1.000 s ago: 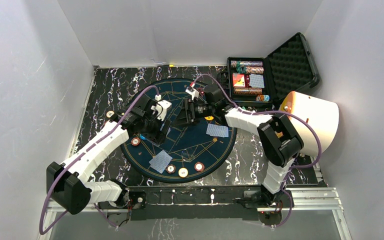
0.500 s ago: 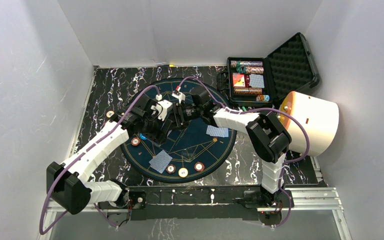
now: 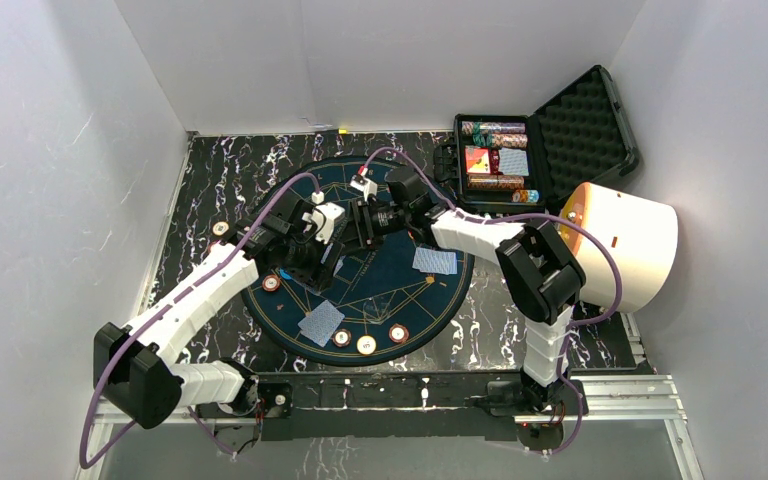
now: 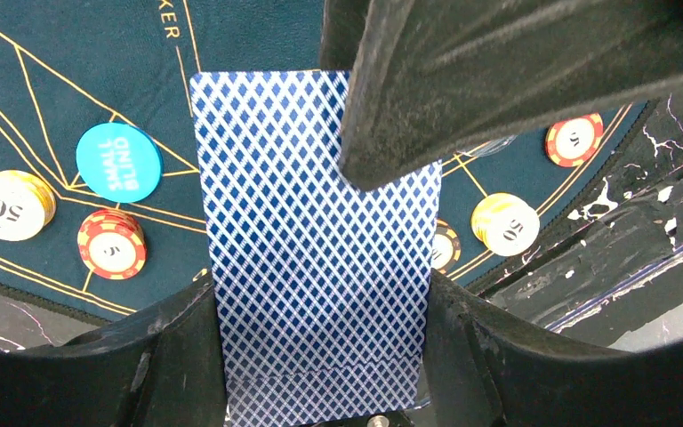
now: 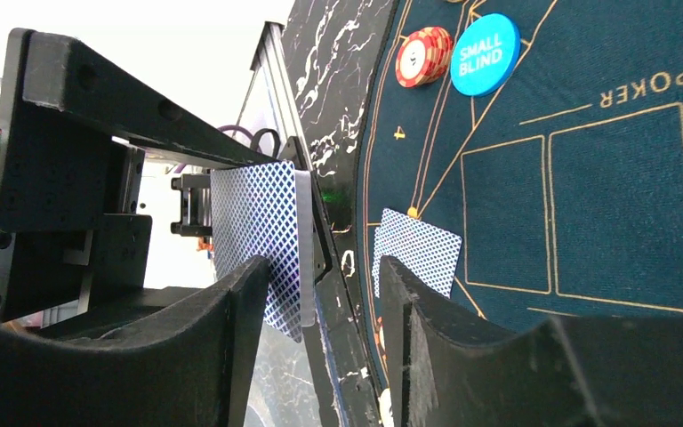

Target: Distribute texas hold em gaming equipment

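Over the left half of the mat (image 3: 390,290): the left gripper (image 4: 320,298) clamped the deck of cards (image 4: 311,231) by its long edges. The right gripper (image 5: 327,267) stood beside it, jaws apart, one finger overlapping the deck's corner and nothing held.
Mat rim: chips (image 3: 366,344) and the blue button (image 4: 119,161) sat along the near and left rim, with loose cards (image 3: 321,322) just inside.
Open room: the mat's middle and right side were mostly bare.
Case (image 3: 500,165): it stood open off the mat's far right, holding chip rows and card packs.
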Controlling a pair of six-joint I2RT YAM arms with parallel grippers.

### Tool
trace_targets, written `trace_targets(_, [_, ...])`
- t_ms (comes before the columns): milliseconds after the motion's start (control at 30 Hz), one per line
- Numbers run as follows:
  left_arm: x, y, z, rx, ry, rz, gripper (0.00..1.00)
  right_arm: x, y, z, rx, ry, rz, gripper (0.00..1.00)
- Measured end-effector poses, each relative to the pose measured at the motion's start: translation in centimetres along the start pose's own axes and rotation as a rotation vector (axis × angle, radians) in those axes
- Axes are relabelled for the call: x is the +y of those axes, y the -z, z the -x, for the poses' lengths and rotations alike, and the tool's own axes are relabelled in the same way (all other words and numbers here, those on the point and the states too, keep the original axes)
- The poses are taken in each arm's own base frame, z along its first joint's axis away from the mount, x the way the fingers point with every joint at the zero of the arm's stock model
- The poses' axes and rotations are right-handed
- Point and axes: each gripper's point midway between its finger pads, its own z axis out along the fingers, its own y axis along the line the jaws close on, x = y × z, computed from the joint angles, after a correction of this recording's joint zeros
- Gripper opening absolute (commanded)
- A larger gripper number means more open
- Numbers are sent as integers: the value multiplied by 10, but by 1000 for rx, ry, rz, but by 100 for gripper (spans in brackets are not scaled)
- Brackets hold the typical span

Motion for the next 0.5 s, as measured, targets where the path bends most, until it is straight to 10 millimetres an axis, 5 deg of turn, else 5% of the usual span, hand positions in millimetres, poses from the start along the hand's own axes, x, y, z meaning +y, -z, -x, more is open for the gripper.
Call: trace_targets(500, [0, -3, -3, 11, 3, 0, 0, -2, 10, 7, -13, 11, -18, 31])
